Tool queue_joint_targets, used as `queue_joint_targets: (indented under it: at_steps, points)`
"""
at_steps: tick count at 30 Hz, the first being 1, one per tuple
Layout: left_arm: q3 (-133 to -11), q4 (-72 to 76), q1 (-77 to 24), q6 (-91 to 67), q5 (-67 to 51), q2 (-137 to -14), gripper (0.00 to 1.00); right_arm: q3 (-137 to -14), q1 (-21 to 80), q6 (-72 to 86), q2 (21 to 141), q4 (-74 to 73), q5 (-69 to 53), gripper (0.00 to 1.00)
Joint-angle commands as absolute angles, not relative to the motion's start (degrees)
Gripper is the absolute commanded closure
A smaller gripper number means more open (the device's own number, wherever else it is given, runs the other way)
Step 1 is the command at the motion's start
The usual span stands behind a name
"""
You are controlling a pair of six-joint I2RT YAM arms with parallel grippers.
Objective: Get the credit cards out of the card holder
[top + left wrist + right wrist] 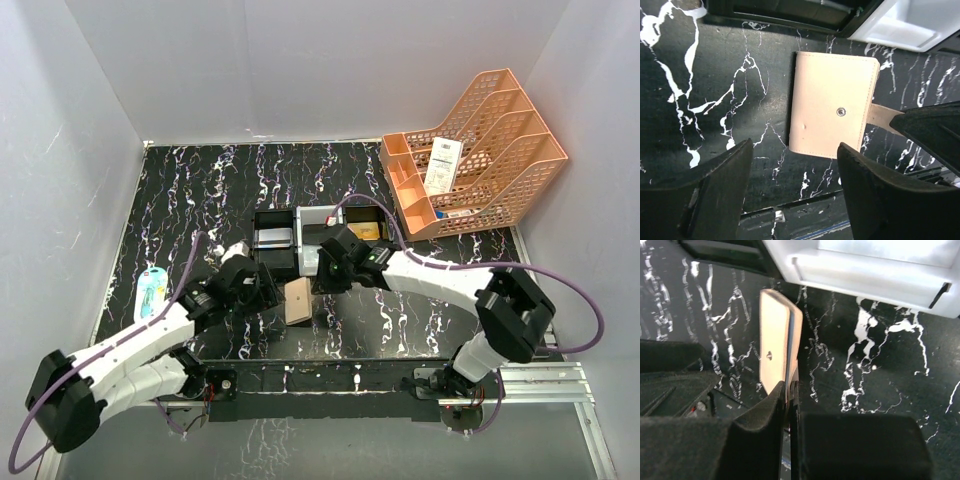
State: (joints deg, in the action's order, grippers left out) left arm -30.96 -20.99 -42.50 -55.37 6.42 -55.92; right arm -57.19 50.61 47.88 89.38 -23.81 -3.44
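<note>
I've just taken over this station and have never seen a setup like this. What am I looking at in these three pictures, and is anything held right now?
These are two robot arms bolted at the table's near edge. The wide picture looks down from above; the other two come from cameras on the wrists. On the marbled black table sit a black-and-grey tray, an orange file rack holding a white receipt, and the closed tan card holder. The right arm has its jaws shut on the holder's snap tab. The left arm has its jaws open near it, holding nothing.
</note>
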Motion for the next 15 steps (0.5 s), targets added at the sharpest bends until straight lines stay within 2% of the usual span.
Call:
queue_joint_targets:
  at_steps: [1,7,15]
  points:
    - [-31.63,-26.95,-42.72,-56.49,11.67,-49.22,0.31,-57.56,50.68,46.87,85.23,-21.61,-8.01,1.0]
    - [-33.76,-31.78,-42.71,-56.85,15.53,-43.19,0.25,-57.85,50.67,46.92,85.04,-14.62,-16.44,1.0]
    - [-35.42,-33.11,-42.73,-56.6,16.18,-41.77,0.23,-61.37,51.5,47.34,90.26,-10.62,-22.11,1.0]
